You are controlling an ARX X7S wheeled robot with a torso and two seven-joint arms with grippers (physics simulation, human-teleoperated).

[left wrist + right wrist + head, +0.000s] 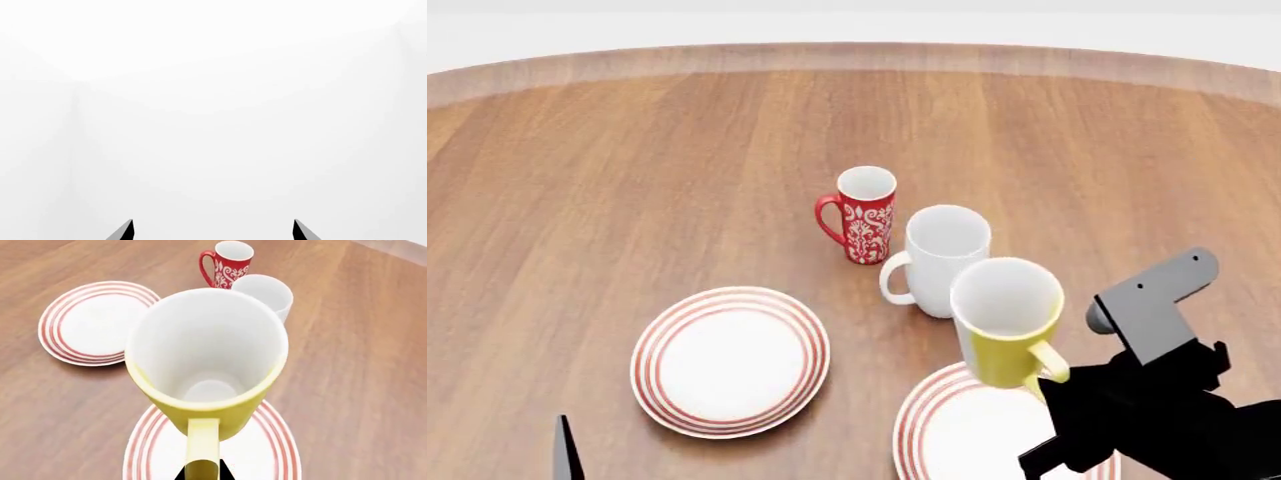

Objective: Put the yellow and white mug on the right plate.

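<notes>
The yellow and white mug (1004, 320) stands upright, its white inside showing and its yellow handle turned toward me. My right gripper (1049, 388) is shut on that handle; in the right wrist view the dark fingers (223, 474) flank the handle of the mug (207, 365). The mug is held over the far part of the right plate (941, 435), a white plate with red rings (270, 450). I cannot tell whether it touches the plate. My left gripper (213, 231) is open and faces only a blank white surface.
The left plate (730, 360) lies on the wooden table (627, 180). A tall white mug (942, 262) stands just behind the yellow one, and a red floral mug (862, 215) behind that. One left finger (565, 452) shows at the bottom left of the head view.
</notes>
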